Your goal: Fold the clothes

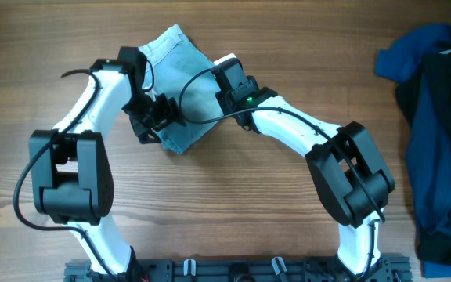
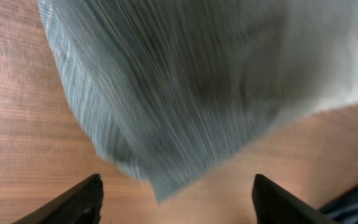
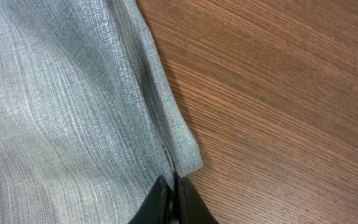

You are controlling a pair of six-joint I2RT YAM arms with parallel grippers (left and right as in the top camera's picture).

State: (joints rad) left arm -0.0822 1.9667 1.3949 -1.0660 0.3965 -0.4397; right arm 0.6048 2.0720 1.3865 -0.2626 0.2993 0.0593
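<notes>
The light blue jeans (image 1: pixel 180 86) lie folded into a small bundle on the wooden table, between my two arms. My left gripper (image 1: pixel 153 117) is open at the bundle's lower left. In the left wrist view its two black fingers stand wide apart with a corner of the jeans (image 2: pixel 185 93) just ahead of them, and nothing lies between them (image 2: pixel 176 199). My right gripper (image 1: pixel 224 78) is at the bundle's right edge. In the right wrist view its fingers (image 3: pixel 173 193) are pressed together on the hem edge of the jeans (image 3: pixel 61 106).
A dark blue garment (image 1: pixel 413 55) and a black garment (image 1: pixel 445 157) lie heaped at the table's right edge. Bare wooden table (image 1: pixel 233 204) surrounds the jeans. The arm bases stand along the front edge.
</notes>
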